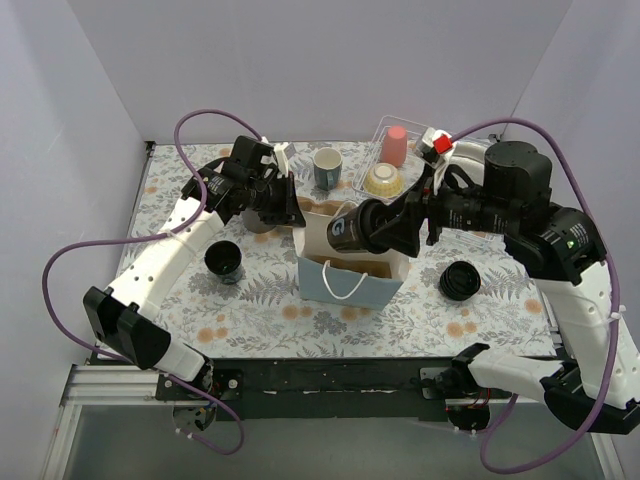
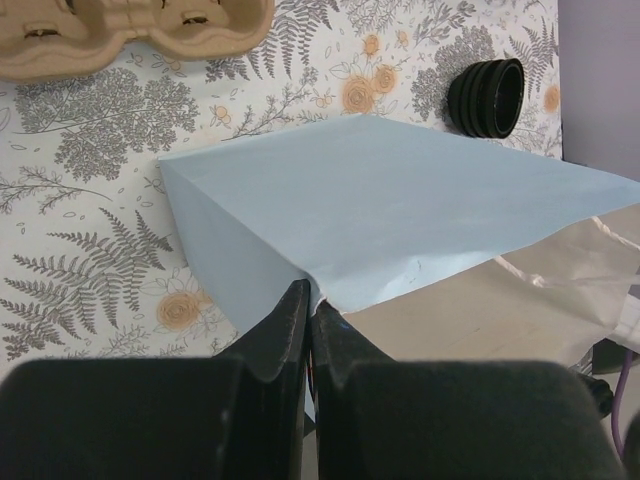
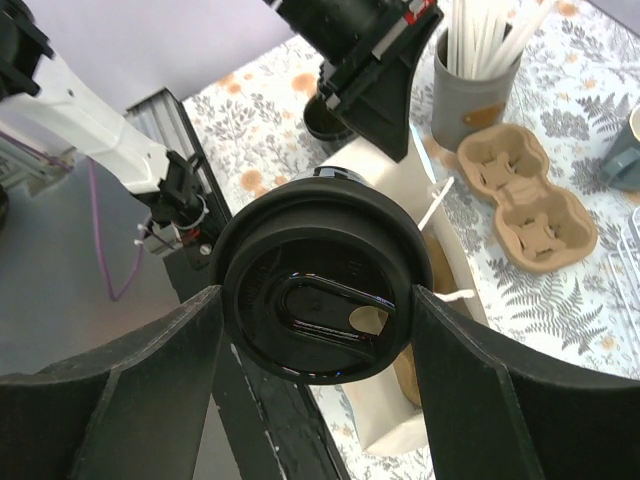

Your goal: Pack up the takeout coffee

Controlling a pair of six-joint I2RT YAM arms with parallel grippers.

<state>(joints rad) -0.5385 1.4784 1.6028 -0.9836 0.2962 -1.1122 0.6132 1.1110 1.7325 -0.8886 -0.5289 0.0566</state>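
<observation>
A takeout coffee cup [image 3: 320, 285], black with a black lid, is clamped between my right gripper's fingers [image 3: 470, 370]. It is held tilted on its side just above the mouth of the light blue paper bag [image 1: 350, 282], as the top view shows with the cup [image 1: 343, 231] and right gripper [image 1: 362, 228]. My left gripper [image 2: 310, 300] is shut on the bag's rim [image 2: 400, 200], at the bag's left corner [image 1: 300, 222]. A second black cup [image 1: 223, 260] stands left of the bag. A stack of black lids stands right of it.
A brown cardboard cup carrier [image 3: 525, 205] lies behind the bag beside a grey cup of white straws [image 3: 475, 70]. A grey-green mug [image 1: 327, 167] and a clear tray [image 1: 420, 135] with a pink cup and a bowl stand at the back.
</observation>
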